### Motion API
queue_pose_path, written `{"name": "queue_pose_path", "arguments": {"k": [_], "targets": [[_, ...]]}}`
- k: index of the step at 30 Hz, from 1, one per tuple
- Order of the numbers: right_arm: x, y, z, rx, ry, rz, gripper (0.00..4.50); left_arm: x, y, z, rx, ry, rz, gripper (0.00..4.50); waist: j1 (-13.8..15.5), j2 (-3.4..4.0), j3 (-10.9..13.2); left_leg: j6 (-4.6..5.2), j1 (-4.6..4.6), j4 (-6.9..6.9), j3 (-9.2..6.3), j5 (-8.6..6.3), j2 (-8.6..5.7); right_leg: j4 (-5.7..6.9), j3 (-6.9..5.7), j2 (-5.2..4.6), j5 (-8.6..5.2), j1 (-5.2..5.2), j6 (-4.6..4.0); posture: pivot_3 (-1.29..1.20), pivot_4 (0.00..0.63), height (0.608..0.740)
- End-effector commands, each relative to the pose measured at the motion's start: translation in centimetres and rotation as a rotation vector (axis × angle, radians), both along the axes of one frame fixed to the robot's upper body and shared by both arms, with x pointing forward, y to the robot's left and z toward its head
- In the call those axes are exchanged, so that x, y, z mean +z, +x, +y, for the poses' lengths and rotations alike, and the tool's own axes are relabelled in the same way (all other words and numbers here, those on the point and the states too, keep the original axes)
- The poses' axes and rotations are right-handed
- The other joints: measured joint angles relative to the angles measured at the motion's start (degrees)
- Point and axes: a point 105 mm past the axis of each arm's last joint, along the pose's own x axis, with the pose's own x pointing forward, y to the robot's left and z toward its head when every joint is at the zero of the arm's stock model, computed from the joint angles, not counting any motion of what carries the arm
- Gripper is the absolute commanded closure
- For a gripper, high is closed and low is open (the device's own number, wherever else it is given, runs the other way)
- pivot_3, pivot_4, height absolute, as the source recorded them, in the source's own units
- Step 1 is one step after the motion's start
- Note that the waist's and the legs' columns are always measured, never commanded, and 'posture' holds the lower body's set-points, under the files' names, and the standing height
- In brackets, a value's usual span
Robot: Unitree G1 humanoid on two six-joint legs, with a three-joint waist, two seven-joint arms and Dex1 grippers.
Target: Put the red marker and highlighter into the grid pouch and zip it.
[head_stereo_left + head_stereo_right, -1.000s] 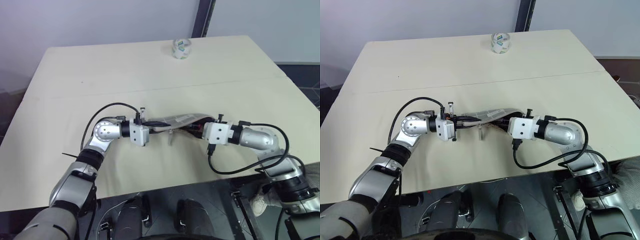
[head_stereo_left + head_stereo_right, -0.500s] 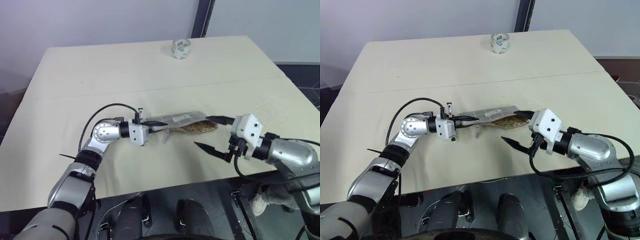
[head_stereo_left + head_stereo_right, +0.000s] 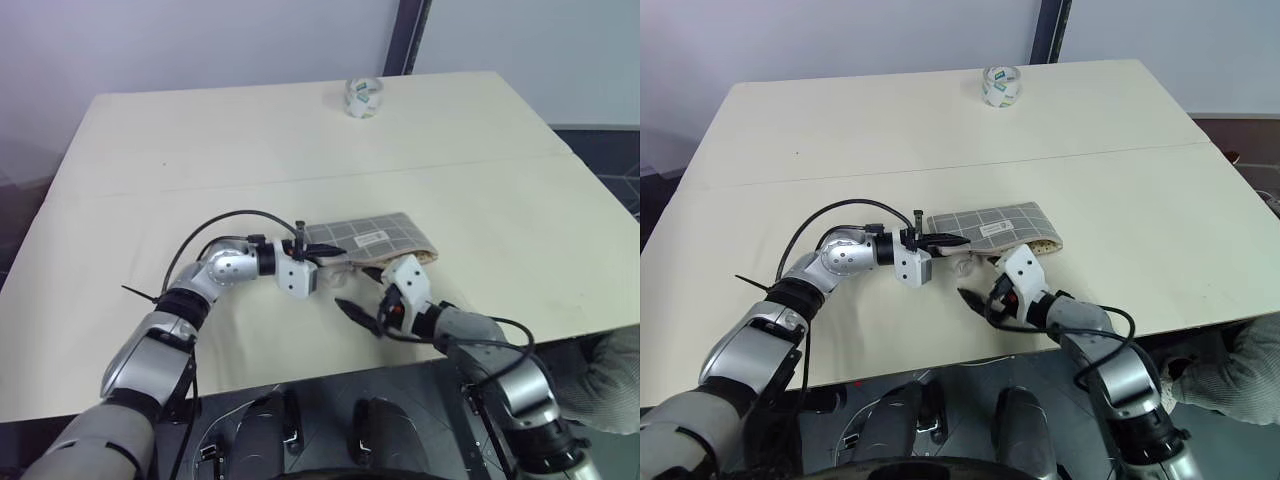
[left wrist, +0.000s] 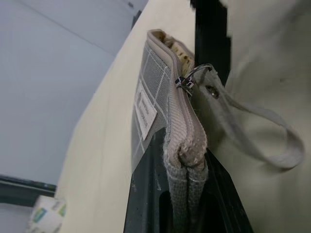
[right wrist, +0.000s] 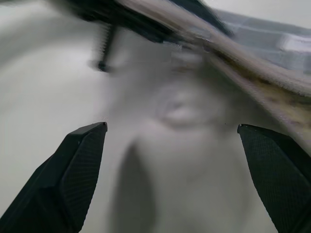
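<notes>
pouch: Your grid pouch (image 3: 992,226) was held tilted with its zip edge off the table (image 3: 1120,150), long side running left to right across your view.
zipper: The pull (image 4: 183,82) sat partway along the near edge in the left wrist view, with the far end past it open. I judged the zip was not finished.
strap: A loop strap (image 4: 272,131) hung from the pull onto the table on the near side.
marker and highlighter: You could not tell from these views if they were inside.
left claw: Your left claw (image 3: 940,241) was closed tight on the left end of the pouch, and it pointed to the right along the pouch.
right claw: Your right claw (image 3: 978,300) was wide open and held nothing. It was just in front of the pouch, on the near side, pointing forward and to the left.
which way to go: The pull and strap lay just ahead of your right claw, a little up and away from you.
nearer arm: Your right arm was the free one, and I judged it was the one to grab the pull.
pull direction: The zip ran along the long side, so I think you would drag it sideways while the left claw held firm.
</notes>
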Motion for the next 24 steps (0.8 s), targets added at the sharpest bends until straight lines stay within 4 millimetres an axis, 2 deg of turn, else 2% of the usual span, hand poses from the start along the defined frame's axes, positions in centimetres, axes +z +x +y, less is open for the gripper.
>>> {"name": "queue_pose_path", "arguments": {"k": [1,7,8,10,15,17,20,24], "targets": [[1.9,0.9,1.1,-0.009,0.148,-0.03,0.05,0.8,0.1,-0.2,-0.015,-0.003,-0.046,4.5,-0.11,0.0,0.0,0.04,-0.06,0.0,0.0,0.03,0.0,0.03,0.0,0.01,0.01,-0.04,0.02,0.0,0.15,0.74],[2.6,1.9,3.1,0.011,0.235,-0.023,0.05,0.9,0.0,-0.5,-0.025,0.004,-0.071,4.5,0.0,0.0,0.0,0.06,-0.19,0.01,0.02,0.1,0.02,0.12,0.0,0.07,0.1,0.01,0.19,0.0,0.15,0.74],[2.7,2.1,3.2,0.003,0.254,-0.015,0.28,1.0,0.1,-0.5,-0.025,0.003,-0.073,4.5,0.01,0.0,0.0,0.05,-0.19,0.01,0.02,0.09,0.02,0.11,0.0,0.07,0.09,-0.11,0.17,0.0,0.15,0.74],[2.5,2.0,3.5,0.017,0.23,-0.014,0.88,1.1,0.2,-0.5,-0.02,-0.003,-0.076,4.5,-0.05,0.01,0.0,-0.01,-0.19,0.02,0.02,0.06,0.02,0.11,0.0,0.07,0.09,-0.17,0.17,0.0,0.15,0.74],[2.0,1.5,2.7,0.0,0.219,-0.001,3.54,1.0,0.4,-0.1,0.001,-0.007,-0.072,4.5,-0.05,0.01,0.0,0.05,-0.2,0.01,0.03,0.09,0.02,0.12,0.0,0.07,0.11,-0.15,0.19,0.0,0.15,0.74],[2.1,1.5,1.5,-0.026,0.21,-0.01,4.46,0.8,0.4,0.2,0.008,-0.003,-0.07,4.5,-0.06,0.01,0.0,0.05,-0.2,0.01,0.03,0.09,0.02,0.12,0.0,0.07,0.11,-0.15,0.19,0.0,0.15,0.74],[2.0,1.9,-1.9,-0.091,0.131,-0.037,4.46,0.6,0.5,0.6,0.025,-0.003,-0.062,4.5,0.01,0.01,0.0,-0.02,-0.2,0.02,0.03,0.05,0.01,0.11,0.01,0.06,0.1,-0.18,0.18,0.0,0.15,0.74],[1.7,2.0,-8.0,-0.189,-0.004,-0.047,4.46,0.4,0.7,1.2,0.046,-0.005,-0.051,4.5,0.15,0.01,0.0,0.0,-0.21,0.02,0.03,0.05,-0.01,0.09,0.01,0.03,0.05,-0.17,0.09,0.0,0.15,0.74]]}}
